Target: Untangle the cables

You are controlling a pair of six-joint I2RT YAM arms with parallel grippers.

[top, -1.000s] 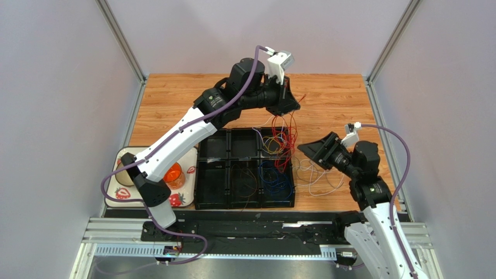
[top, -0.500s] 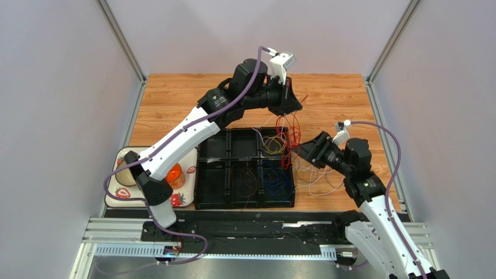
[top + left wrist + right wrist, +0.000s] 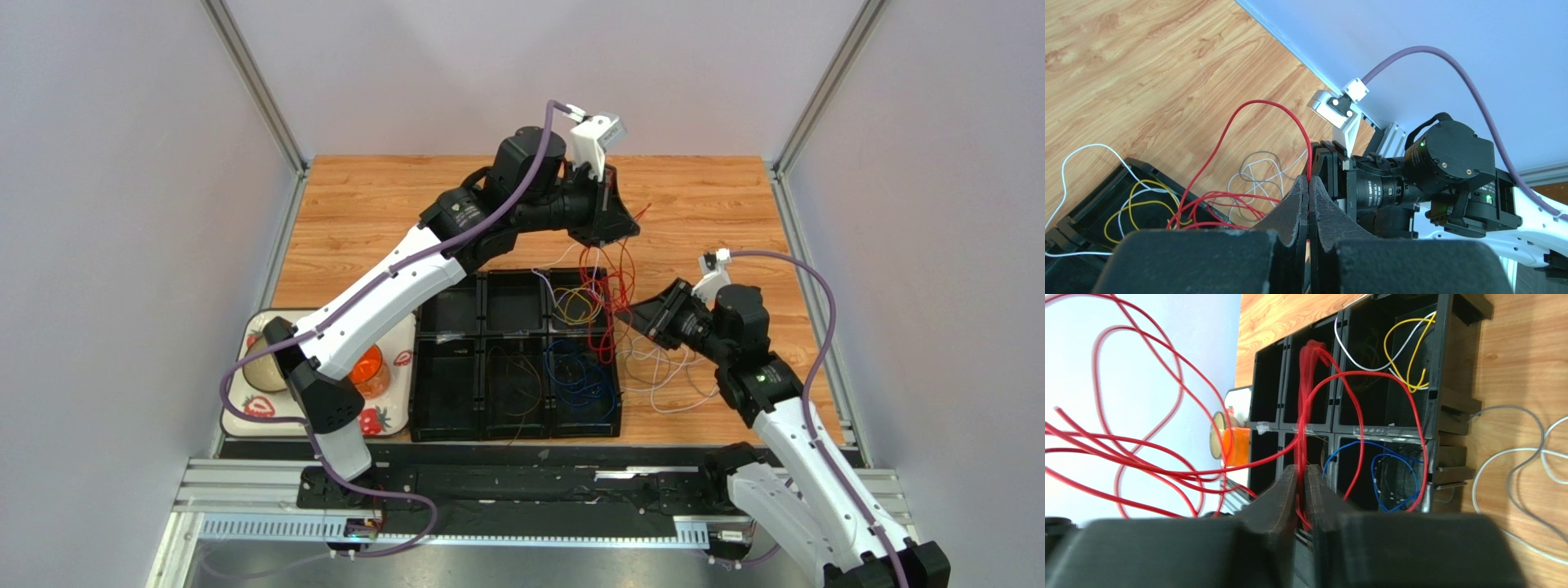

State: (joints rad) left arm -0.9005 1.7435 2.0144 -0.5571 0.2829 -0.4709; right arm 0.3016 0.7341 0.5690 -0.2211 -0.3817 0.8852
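Note:
A bunch of red cables [image 3: 610, 289] hangs from my left gripper [image 3: 610, 228] down over the back right cells of the black tray [image 3: 448, 404]. The left gripper [image 3: 1309, 181] is shut on one red cable [image 3: 1260, 104] that loops up from its tips. At the tray's right edge, my right gripper [image 3: 648, 321] meets the hanging bunch. Seen from the wrist, the right gripper [image 3: 1303, 473] is shut on red cables [image 3: 1168, 460] running between its pads. Yellow cables [image 3: 574, 306] and blue cables [image 3: 577, 382] lie in tray cells. Grey-white cables [image 3: 675, 370] lie on the wood.
The black tray [image 3: 1450, 386] has several cells, holding yellow cables [image 3: 1407, 349] and blue cables [image 3: 1389, 478]. A strawberry-patterned plate [image 3: 252, 410] with an orange object [image 3: 366, 368] sits left of it. Metal frame posts line both table sides.
My right gripper has moved left to the hanging red bunch and closed on it. The left arm has barely shifted and stays shut.

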